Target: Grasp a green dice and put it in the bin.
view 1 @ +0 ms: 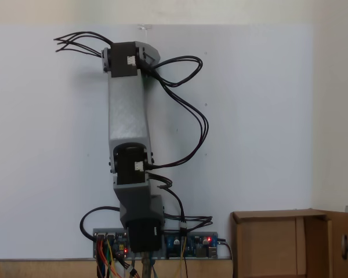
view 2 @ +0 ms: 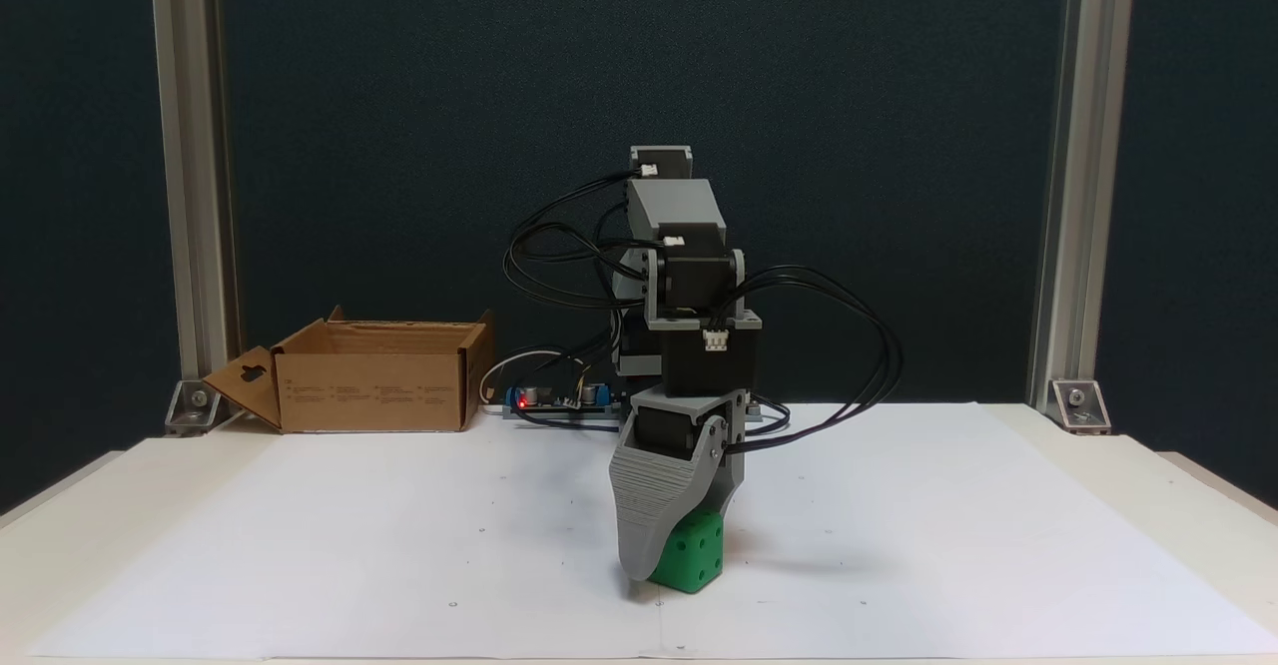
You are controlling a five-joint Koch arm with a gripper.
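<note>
The green dice rests on the white paper near the table's front, in a fixed view. My gripper points straight down at it. Its broad ribbed grey finger covers the dice's left part, and the other jaw sits behind to the right with its tip hidden, so the grip cannot be judged. The bin is a brown cardboard box at the back left, its flap hanging open to the left. In a fixed view from above, the bin lies at the bottom right and the arm stretches up the picture.
Controller boards with red lights and loops of black cable sit around the arm's base. Aluminium posts stand at the table's back corners. White paper covers the table, bare to the right of the dice.
</note>
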